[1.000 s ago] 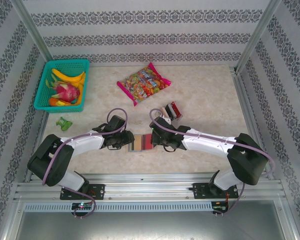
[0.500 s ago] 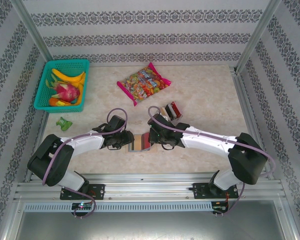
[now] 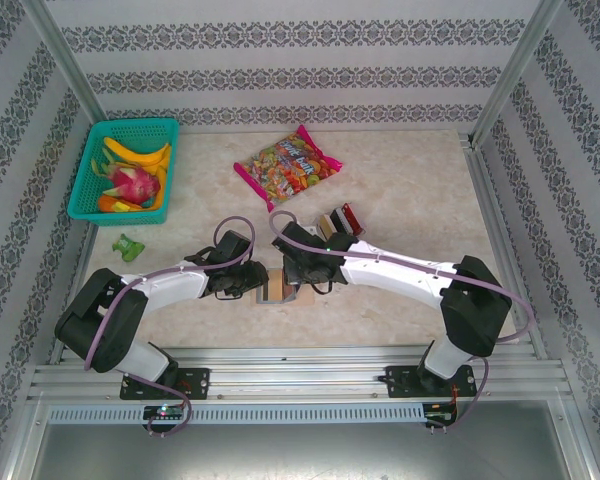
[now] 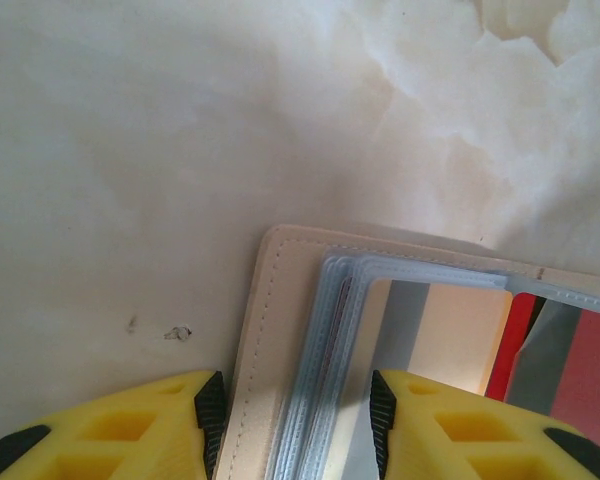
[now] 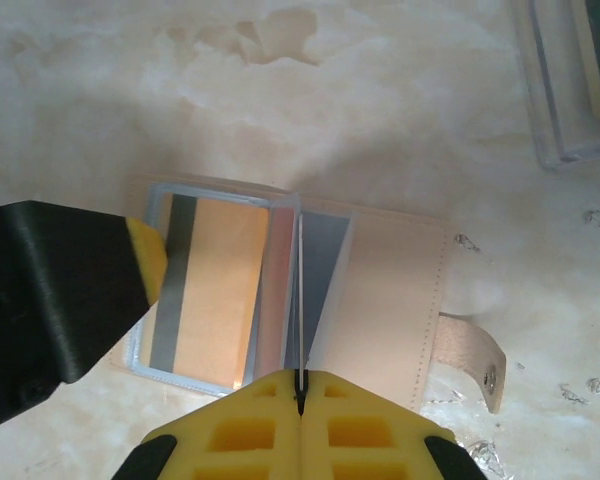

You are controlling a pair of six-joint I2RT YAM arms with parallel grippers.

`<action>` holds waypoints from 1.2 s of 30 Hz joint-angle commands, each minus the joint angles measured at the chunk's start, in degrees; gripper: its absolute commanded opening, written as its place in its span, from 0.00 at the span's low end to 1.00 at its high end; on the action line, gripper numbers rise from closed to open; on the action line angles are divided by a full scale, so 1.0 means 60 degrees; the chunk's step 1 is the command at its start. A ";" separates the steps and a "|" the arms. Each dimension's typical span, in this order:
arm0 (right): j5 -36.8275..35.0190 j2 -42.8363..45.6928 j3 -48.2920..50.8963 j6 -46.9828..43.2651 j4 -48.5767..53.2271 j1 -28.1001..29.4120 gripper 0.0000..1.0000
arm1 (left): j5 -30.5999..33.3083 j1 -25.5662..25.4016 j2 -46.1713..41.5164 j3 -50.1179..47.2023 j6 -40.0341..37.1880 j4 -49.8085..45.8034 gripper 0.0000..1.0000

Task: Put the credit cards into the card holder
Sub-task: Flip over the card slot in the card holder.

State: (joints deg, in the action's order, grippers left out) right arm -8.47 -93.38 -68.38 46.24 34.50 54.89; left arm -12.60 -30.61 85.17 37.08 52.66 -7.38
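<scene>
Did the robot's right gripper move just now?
Yes. In the top view the right gripper has slid left over the card holder, closer to the left gripper and farther from the clear card rack.

Right gripper (image 3: 298,283) has swung left across the card holder (image 3: 280,291), ending close to the left gripper (image 3: 255,283). Red card, exposed under it earlier, now hidden beneath it in top view.

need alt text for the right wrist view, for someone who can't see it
The right gripper's yellow fingers pinch a clear plastic sleeve standing on edge in the open tan card holder on the marble table. A tan card with a grey stripe lies in the left sleeve, the left gripper's finger at its edge.
</scene>
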 commanded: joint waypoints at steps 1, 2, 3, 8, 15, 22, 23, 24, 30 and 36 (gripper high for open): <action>-0.0125 0.0051 -0.0252 -0.0315 0.0405 0.0087 0.00 | -0.0358 -0.0031 0.0298 -0.0085 -0.0149 0.0441 0.46; -0.0150 0.0040 -0.0316 -0.0336 0.0456 0.0087 0.00 | -0.0340 -0.0031 0.0292 -0.0076 -0.0149 0.0437 0.46; -0.0215 0.0037 -0.0359 -0.0361 0.0500 0.0080 0.00 | -0.0341 -0.0034 0.0289 -0.0087 -0.0146 0.0446 0.46; 0.0518 -0.0181 -0.0281 -0.0361 -0.0138 0.0065 0.00 | -0.0299 -0.0040 0.0214 -0.0109 -0.0084 0.0519 0.44; 0.1113 -0.0830 -0.0523 -0.0425 -0.0567 -0.0096 0.00 | 0.0075 -0.0041 -0.0212 -0.0250 -0.0002 0.0442 0.43; 0.0248 -0.0517 -0.0365 -0.0408 -0.0042 -0.0263 0.00 | 0.0793 -0.0040 -0.0979 -0.0484 -0.0033 -0.0075 0.43; 0.0019 -0.0383 -0.0258 -0.0376 0.0040 -0.0290 0.00 | 0.0877 -0.0040 -0.1078 -0.0496 -0.0041 -0.0118 0.43; -0.0147 -0.0152 -0.0062 -0.0346 0.0005 -0.0350 0.00 | 0.0975 -0.0040 -0.1179 -0.0491 -0.0038 -0.0229 0.43; 0.1154 0.1098 0.1950 -0.0047 -0.2462 -0.0949 0.00 | 0.1348 -0.0040 -0.1746 -0.0605 -0.0031 -0.0234 0.46; 0.2367 0.1344 0.3448 0.0873 -0.5155 -0.1110 0.00 | 0.0689 -0.0043 -0.1379 -0.0334 -0.0544 0.0190 0.56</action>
State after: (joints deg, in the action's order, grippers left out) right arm 0.58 -85.78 -50.46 47.97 14.35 48.58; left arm -7.11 -30.68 75.57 34.04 51.94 -7.22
